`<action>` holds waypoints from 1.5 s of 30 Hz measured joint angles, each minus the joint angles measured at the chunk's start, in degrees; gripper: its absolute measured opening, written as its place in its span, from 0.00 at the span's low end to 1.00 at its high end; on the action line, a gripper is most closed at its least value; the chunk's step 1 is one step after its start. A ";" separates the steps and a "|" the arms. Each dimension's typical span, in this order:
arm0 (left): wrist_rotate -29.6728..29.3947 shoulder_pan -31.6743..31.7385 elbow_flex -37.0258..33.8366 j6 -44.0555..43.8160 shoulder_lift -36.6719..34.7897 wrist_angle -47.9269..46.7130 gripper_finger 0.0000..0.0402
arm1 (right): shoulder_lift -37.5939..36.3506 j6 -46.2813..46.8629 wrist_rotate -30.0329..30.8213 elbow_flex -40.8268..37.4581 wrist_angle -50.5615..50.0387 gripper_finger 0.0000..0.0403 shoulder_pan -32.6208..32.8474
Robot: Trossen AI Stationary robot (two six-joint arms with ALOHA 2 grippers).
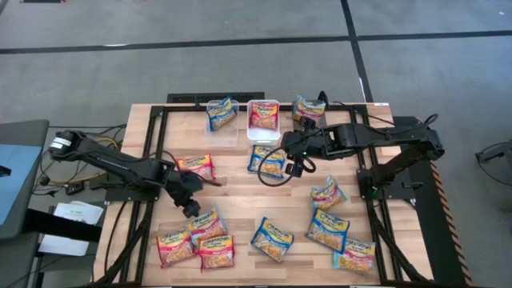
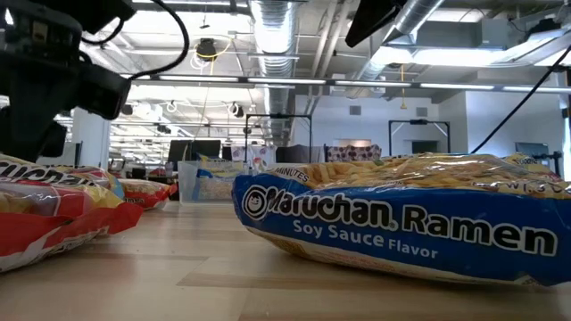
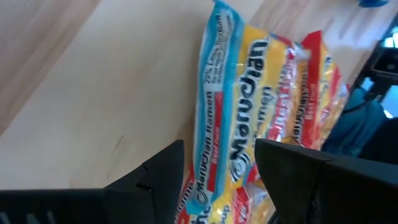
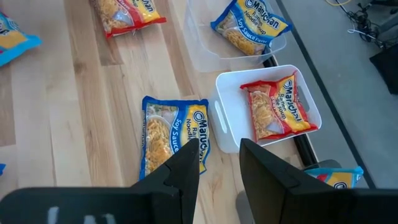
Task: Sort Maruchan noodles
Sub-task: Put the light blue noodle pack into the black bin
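The left gripper [image 1: 190, 210] stands open, its fingers straddling the edge of a light-blue-trimmed Maruchan Ramen packet [image 3: 249, 118] in the pile just beyond it. Ahead of the right gripper [image 1: 298, 166], also open and empty, lies a blue "Maruchan Ramen Soy Sauce Flavor" packet [image 4: 171, 134]; beside that, a white bin [image 4: 227, 121] holds a red packet [image 4: 273, 109].

Glossy crinkly plastic packets [image 1: 274, 239]; pale wood table [image 1: 240, 204]; smooth white plastic bin [image 4: 229, 127]
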 joint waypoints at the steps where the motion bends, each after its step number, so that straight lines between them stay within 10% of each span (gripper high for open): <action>1: 0.00 -0.10 0.00 -0.10 0.99 0.27 0.46 | 0.00 0.05 0.00 0.00 0.00 0.35 0.00; 26: 2.43 -5.19 0.13 -2.06 16.16 12.02 0.44 | 0.01 0.03 -1.62 0.00 0.00 0.35 0.00; 45: 2.75 -3.25 0.04 -6.04 16.02 16.88 0.01 | 0.01 1.82 -1.64 0.00 0.04 0.35 0.00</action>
